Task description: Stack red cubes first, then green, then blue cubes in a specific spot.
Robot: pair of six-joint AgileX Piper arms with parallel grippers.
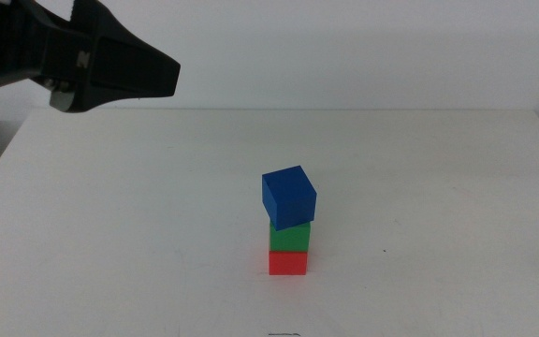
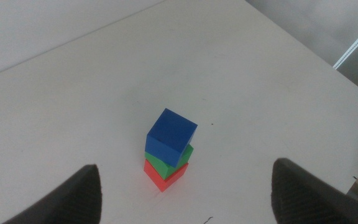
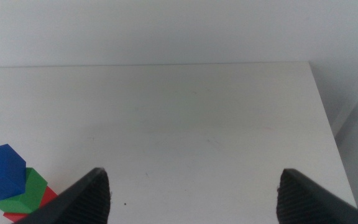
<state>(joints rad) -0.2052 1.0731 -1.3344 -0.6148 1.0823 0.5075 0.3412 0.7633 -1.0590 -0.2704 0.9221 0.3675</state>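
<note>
Blue cube (image 1: 288, 197) atop green cube (image 1: 289, 236), red cube (image 1: 288, 262) beneath.

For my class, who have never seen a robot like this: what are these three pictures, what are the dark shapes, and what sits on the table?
These are three cameras on one moment. The middle view looks down over a white table. The other two sit on the wrists of two robot arms, so each shows its own claw's two dark jaws rising from the bottom edge.

The left claw is open, hangs high up, left of the stack, and holds nothing; its arm is the dark shape at the middle view's top left. The right claw is open and empty too, off to one side.

On the table stands a small tower: red cube at the bottom, green cube on it, blue cube on top, twisted slightly askew.
</note>
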